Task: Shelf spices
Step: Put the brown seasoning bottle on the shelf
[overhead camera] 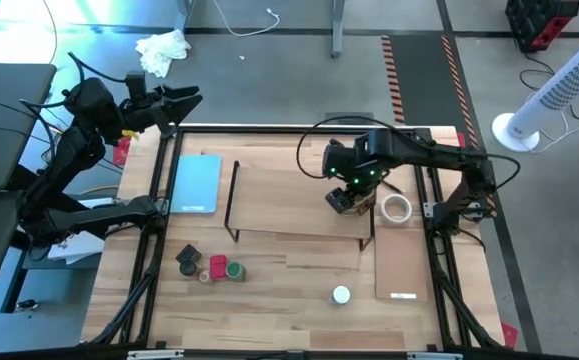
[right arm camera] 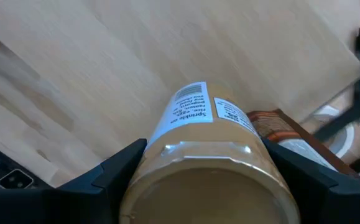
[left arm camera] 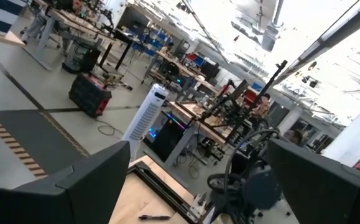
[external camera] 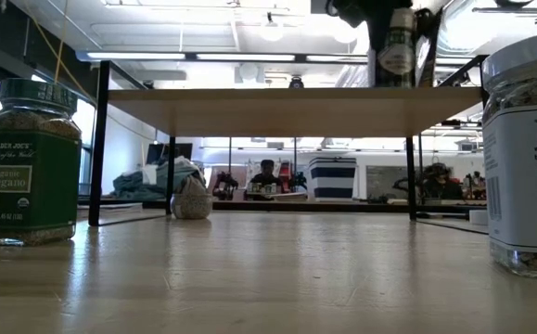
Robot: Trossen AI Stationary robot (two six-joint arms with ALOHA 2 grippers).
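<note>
We find the right gripper [overhead camera: 343,203] over the far right part of the shelf [overhead camera: 269,200], its two fingers [right arm camera: 114,171] parted wide and pressed against either side of a tan-lidded jar [right arm camera: 207,168]. The jar is gripped just below its lid; its white label begins "Sprinkle on", and the rest is too blurred for us to read. In the low view this jar [external camera: 397,42] sits at the level of the plank top; we cannot tell whether it touches the wood.

The left gripper [overhead camera: 184,100] waits well apart from the shelf, raised beyond the table's far left corner, fingers [left arm camera: 86,186] fully spread and holding nothing.

Count of jars: one in the right gripper; four clustered on the table [overhead camera: 269,300] in front of the shelf's left end, namely a dark-topped jar [overhead camera: 188,258], a red-topped one [overhead camera: 218,264], a green-topped one [overhead camera: 235,270] and a pinkish one [overhead camera: 205,275]; and one white-topped jar [overhead camera: 341,295] alone, in front of the gripper. Six in all.

In the low view, the green-lidded jar [external camera: 25,162] reads "Trader Joe's", "Organic Oregano". The jar [external camera: 526,153] at the right edge reads "Sprinkle", with "Bagel" lower down.

One white tape ring [overhead camera: 397,208] lies just beside the right gripper, one thin loose board [overhead camera: 401,255] under it, and one light-blue pad [overhead camera: 197,183] lies beyond the shelf's left end.
</note>
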